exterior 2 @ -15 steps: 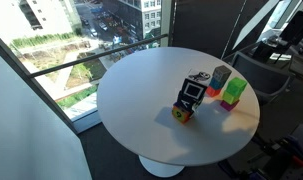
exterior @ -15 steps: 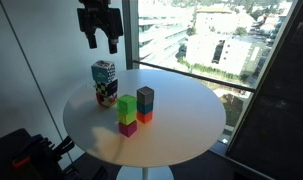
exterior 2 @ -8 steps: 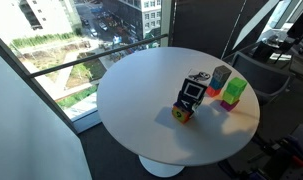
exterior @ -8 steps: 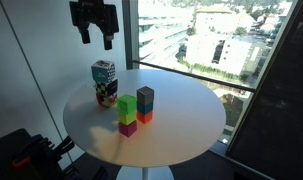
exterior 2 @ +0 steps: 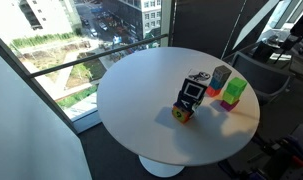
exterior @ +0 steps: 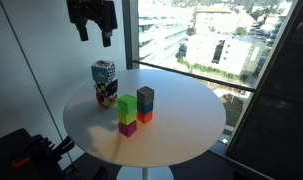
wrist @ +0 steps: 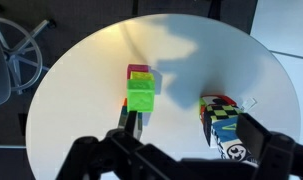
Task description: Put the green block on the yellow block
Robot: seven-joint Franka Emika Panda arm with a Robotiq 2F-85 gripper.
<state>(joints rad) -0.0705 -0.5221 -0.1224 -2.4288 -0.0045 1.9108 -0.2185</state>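
The green block (exterior: 126, 103) sits on top of the yellow block (exterior: 126, 116), which rests on a magenta cube (exterior: 126, 128). This stack also shows in an exterior view, with green (exterior 2: 234, 88) over yellow (exterior 2: 231, 98). In the wrist view the green block (wrist: 141, 95) is seen from above, with a yellow sliver under it. My gripper (exterior: 92, 22) hangs high above the table's back left, open and empty, far from the stack. In the wrist view the gripper (wrist: 189, 128) spreads wide at the bottom.
A dark blue-grey cube (exterior: 145, 97) on a teal cube on an orange-red cube (exterior: 145, 116) stands right beside the stack. A tall stack of patterned cubes (exterior: 104, 82) stands behind, also in the wrist view (wrist: 221, 118). All rest on a round white table (exterior: 181, 130) by a window.
My gripper has risen and drifted a little to the left in an exterior view. The blocks have not moved.
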